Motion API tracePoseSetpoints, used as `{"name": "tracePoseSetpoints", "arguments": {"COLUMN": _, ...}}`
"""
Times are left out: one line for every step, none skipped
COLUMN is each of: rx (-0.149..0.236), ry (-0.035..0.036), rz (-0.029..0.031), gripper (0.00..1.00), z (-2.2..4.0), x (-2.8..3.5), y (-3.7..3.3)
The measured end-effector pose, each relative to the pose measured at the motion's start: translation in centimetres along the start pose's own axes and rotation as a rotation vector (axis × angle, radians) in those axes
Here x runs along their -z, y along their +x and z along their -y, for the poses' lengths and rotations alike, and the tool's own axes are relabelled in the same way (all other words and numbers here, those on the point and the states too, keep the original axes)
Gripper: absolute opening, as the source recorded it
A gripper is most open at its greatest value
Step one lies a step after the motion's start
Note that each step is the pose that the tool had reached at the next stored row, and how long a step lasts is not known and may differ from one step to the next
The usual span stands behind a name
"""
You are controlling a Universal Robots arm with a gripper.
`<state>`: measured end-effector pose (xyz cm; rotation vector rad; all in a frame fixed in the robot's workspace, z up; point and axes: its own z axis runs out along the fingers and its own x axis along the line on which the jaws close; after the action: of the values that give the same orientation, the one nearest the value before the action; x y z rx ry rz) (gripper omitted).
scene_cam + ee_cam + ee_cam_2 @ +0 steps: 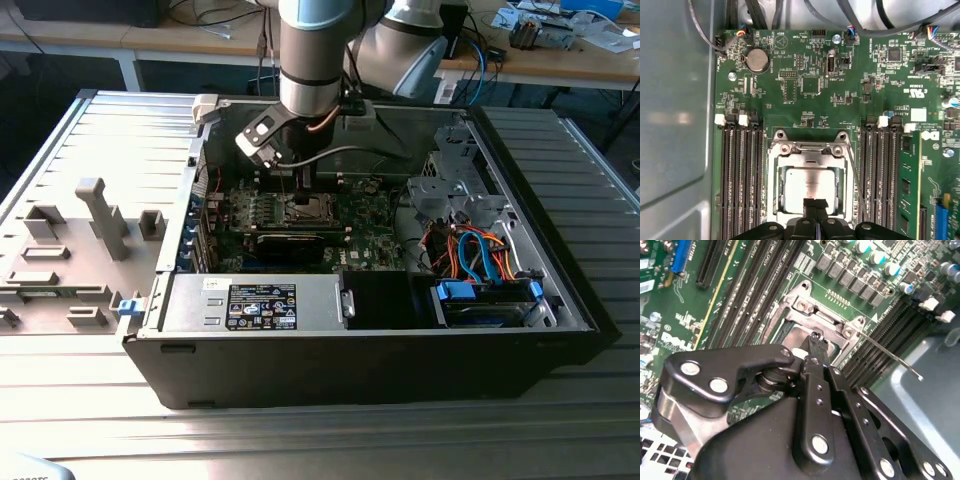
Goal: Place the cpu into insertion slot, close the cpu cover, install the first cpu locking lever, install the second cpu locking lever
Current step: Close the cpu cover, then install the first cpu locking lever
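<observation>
The cpu point(812, 186) lies flat in the insertion slot point(776, 210) on the green board, its dull silver top showing through the cut-out of the cpu cover point(807, 149), which lies down over it. My gripper point(815, 204) is shut, with its black fingertips together at the socket's edge, touching or just above the cpu's rim. In the second wrist view the fingertips point(815, 342) reach the cover point(807, 305). A thin wire locking lever point(890, 354) sticks out free from the socket's side. In the exterior view my gripper point(303, 197) hangs straight down over the socket point(308, 210).
Black memory slots point(740, 175) flank the socket on both sides. The open case point(560, 300) holds a labelled power-supply box point(260, 305), a blue drive bay point(485, 295) and coloured cables point(470, 250). A grey board with grey holders lies at the exterior view's left.
</observation>
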<state>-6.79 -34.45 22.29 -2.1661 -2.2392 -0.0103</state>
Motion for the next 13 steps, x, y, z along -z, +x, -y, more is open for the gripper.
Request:
{"name": "tracePoseSetpoints", "arguments": {"rx": 0.000, "ry": 0.0000, "rz": 0.0000, "gripper": 0.11, "z": 0.00, "x": 0.19, "y": 0.00}}
{"name": "tracePoseSetpoints", "arguments": {"rx": 0.000, "ry": 0.0000, "rz": 0.0001, "gripper": 0.11, "z": 0.01, "x": 0.41, "y": 0.01}}
{"name": "tracePoseSetpoints", "arguments": {"rx": 0.000, "ry": 0.0000, "rz": 0.0000, "gripper": 0.11, "z": 0.01, "x": 0.77, "y": 0.02}}
{"name": "tracePoseSetpoints", "arguments": {"rx": 0.000, "ry": 0.0000, "rz": 0.0000, "gripper": 0.11, "z": 0.01, "x": 0.95, "y": 0.02}}
{"name": "tracePoseSetpoints", "arguments": {"rx": 0.000, "ry": 0.0000, "rz": 0.0000, "gripper": 0.11, "z": 0.01, "x": 1.09, "y": 0.03}}
{"name": "tracePoseSetpoints", "arguments": {"rx": 0.000, "ry": 0.0000, "rz": 0.0001, "gripper": 0.11, "z": 0.01, "x": 1.24, "y": 0.03}}
{"name": "tracePoseSetpoints", "arguments": {"rx": 0.000, "ry": 0.0000, "rz": 0.0000, "gripper": 0.11, "z": 0.02, "x": 1.33, "y": 0.03}}
{"name": "tracePoseSetpoints", "arguments": {"rx": 0.000, "ry": -0.0001, "rz": -0.0001, "gripper": 0.11, "z": 0.02, "x": 1.39, "y": 0.03}}
{"name": "tracePoseSetpoints", "arguments": {"rx": 0.000, "ry": -0.0002, "rz": -0.0003, "gripper": 0.11, "z": 0.01, "x": 1.40, "y": 0.04}}
{"name": "tracePoseSetpoints", "arguments": {"rx": 0.000, "ry": -0.0001, "rz": -0.0002, "gripper": 0.11, "z": 0.02, "x": 1.42, "y": 0.03}}
{"name": "tracePoseSetpoints", "arguments": {"rx": 0.000, "ry": 0.0000, "rz": -0.0004, "gripper": 0.11, "z": 0.02, "x": 1.43, "y": 0.03}}
{"name": "tracePoseSetpoints", "arguments": {"rx": 0.000, "ry": 0.0001, "rz": -0.0003, "gripper": 0.11, "z": 0.02, "x": 1.43, "y": 0.03}}
{"name": "tracePoseSetpoints", "arguments": {"rx": 0.000, "ry": 0.0000, "rz": -0.0003, "gripper": 0.11, "z": 0.02, "x": 1.43, "y": 0.03}}
